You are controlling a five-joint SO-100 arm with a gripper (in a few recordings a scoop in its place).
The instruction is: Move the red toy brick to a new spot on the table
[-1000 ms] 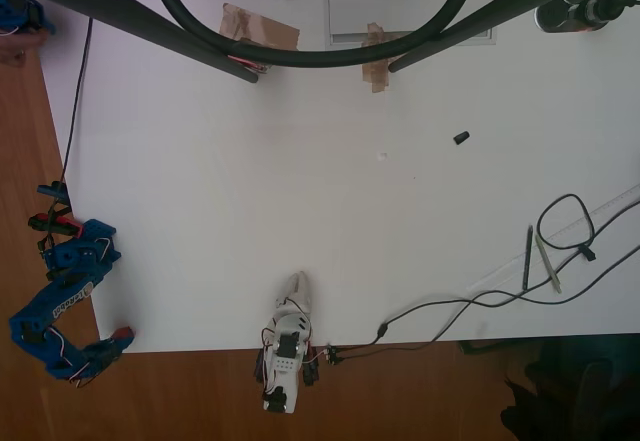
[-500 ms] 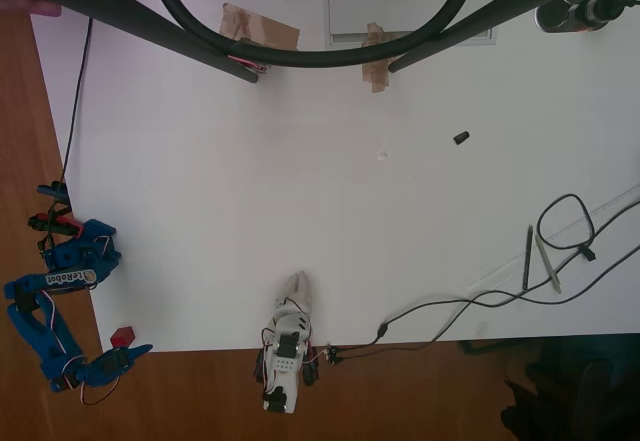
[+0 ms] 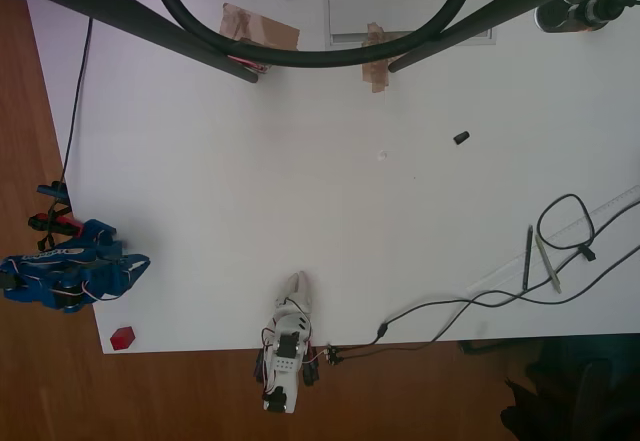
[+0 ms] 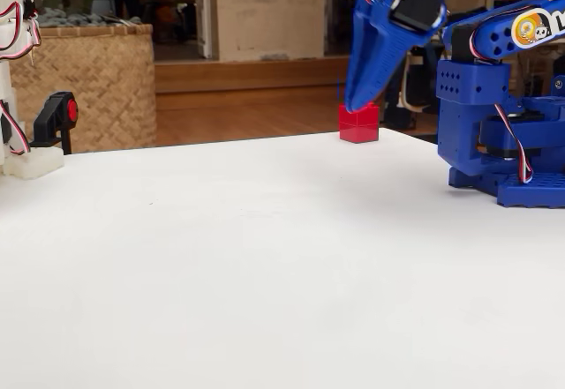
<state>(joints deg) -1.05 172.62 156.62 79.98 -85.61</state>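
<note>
Now red toy brick (image 3: pixel 122 337) beside gripper (image 3: pixel 138 264); apart

A brown wooden plank floor (image 3: pixel 40 121) is seen along the left and lower edges of the overhead view, and it is seen again as a stepped wooden platform (image 4: pixel 247 76) beyond the far edge in the fixed view. A woven wicker basket-like planter (image 4: pixel 79 85) is placed at the left of the fixed view, with green leaves above it. A pale plastered wall section (image 4: pixel 272 10) is lit behind, beside a dim doorway. Two dark metal frame legs (image 3: pixel 150 29) are crossed over the top of the overhead view. Daylight is spread evenly.
</note>
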